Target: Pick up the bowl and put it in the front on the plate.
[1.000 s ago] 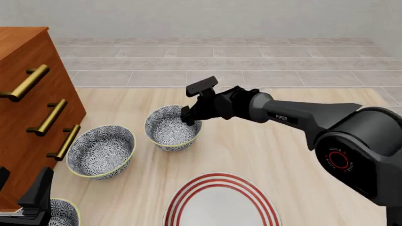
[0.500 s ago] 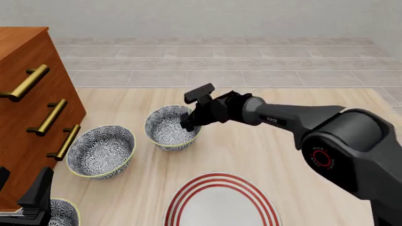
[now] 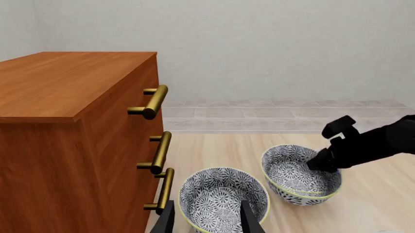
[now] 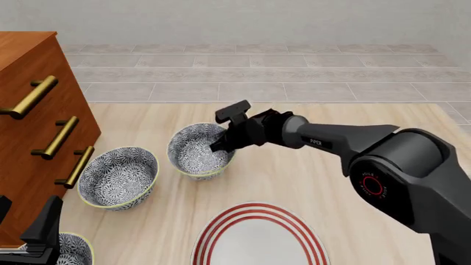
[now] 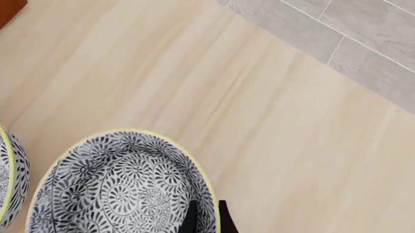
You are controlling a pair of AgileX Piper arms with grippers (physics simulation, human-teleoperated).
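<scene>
The bowl point(image 4: 193, 155) with the grey-and-white floral pattern stands farthest back on the wooden table. My right gripper point(image 4: 220, 145) is shut on its right rim, one finger inside and one outside, as the right wrist view shows on the bowl point(image 5: 123, 189) at the gripper point(image 5: 207, 221). The bowl point(image 3: 295, 174) looks slightly tilted. The plate point(image 4: 257, 240), white with red rings, lies at the table's front edge and is partly cut off. My left gripper point(image 3: 207, 221) hangs open at the front left, holding nothing, above a second bowl point(image 3: 217, 196).
A second matching bowl point(image 4: 118, 176) sits left of the held one, and a third point(image 4: 74, 248) peeks in at the front left corner. A wooden dresser point(image 4: 37, 110) with brass handles stands along the left side. Tiled floor lies beyond the table.
My right gripper has sunk a little and drawn left onto the bowl's right rim. The bowl has shifted slightly left and tipped a bit. The left arm has not moved.
</scene>
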